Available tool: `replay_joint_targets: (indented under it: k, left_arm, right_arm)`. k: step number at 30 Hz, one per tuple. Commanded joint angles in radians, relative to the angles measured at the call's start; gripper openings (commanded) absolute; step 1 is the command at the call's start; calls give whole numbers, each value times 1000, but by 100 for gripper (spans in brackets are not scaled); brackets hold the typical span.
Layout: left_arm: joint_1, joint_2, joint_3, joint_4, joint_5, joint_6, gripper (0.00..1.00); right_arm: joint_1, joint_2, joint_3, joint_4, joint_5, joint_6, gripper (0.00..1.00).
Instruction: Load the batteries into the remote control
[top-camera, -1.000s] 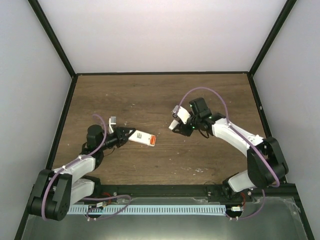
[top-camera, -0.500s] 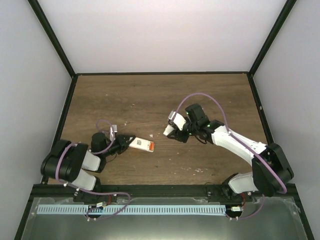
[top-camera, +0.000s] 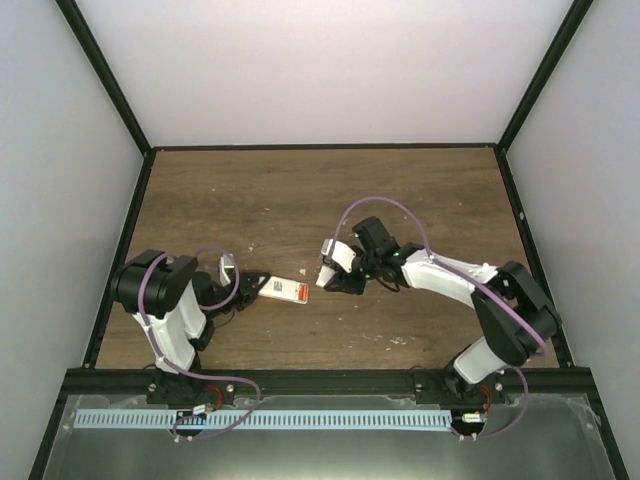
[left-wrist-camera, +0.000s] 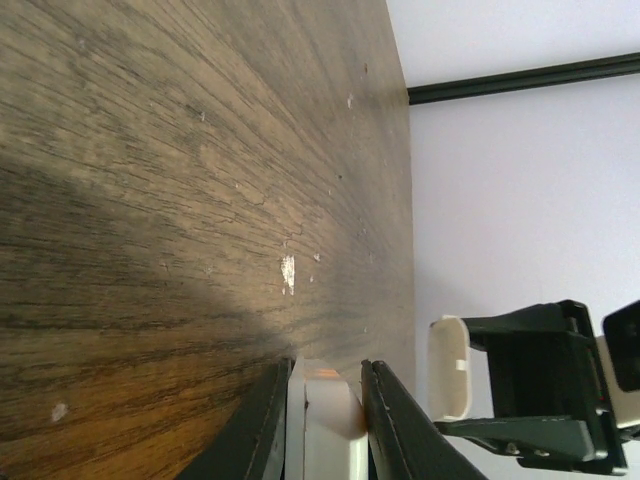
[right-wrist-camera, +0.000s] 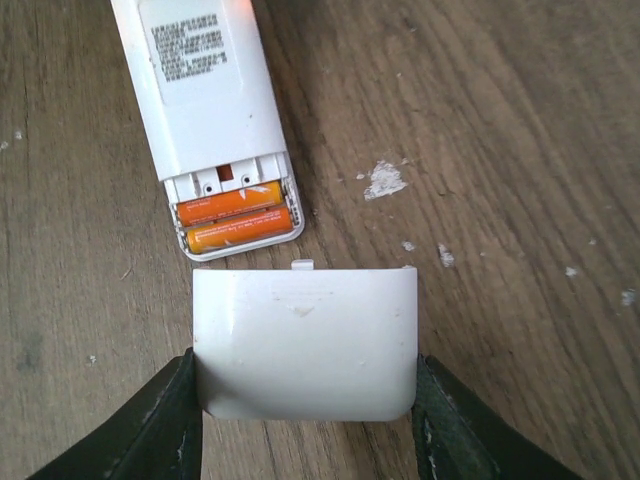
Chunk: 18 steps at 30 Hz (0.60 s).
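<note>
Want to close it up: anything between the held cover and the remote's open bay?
Nothing visible: a narrow gap over the table separates the cover from the remote, its bay open, both batteries seated.

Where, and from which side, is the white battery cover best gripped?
Grip the battery cover by its straight side edges, from the end opposite the tab: parallel edges suit a pinch, and the tab edge stays free toward the remote control's bay.

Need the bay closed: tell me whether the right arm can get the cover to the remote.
Probably yes. The right gripper holds the cover just short of the remote's open end, nothing between them; the left gripper grips the remote.
</note>
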Motion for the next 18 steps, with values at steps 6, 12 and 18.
replay_joint_targets:
  k: [6,12,18]
  left_arm:
    - [11,61,1,106,41,54,0]
    - [12,99,-1,108,40,73,1]
    - [11,106,-1,107,27,76,4]
  right_arm:
    - [45,132,99,59,-53,-97,39]
    - [68,191,136,53,-72,-115,39]
    - [85,230,157,22,-101,-118,40]
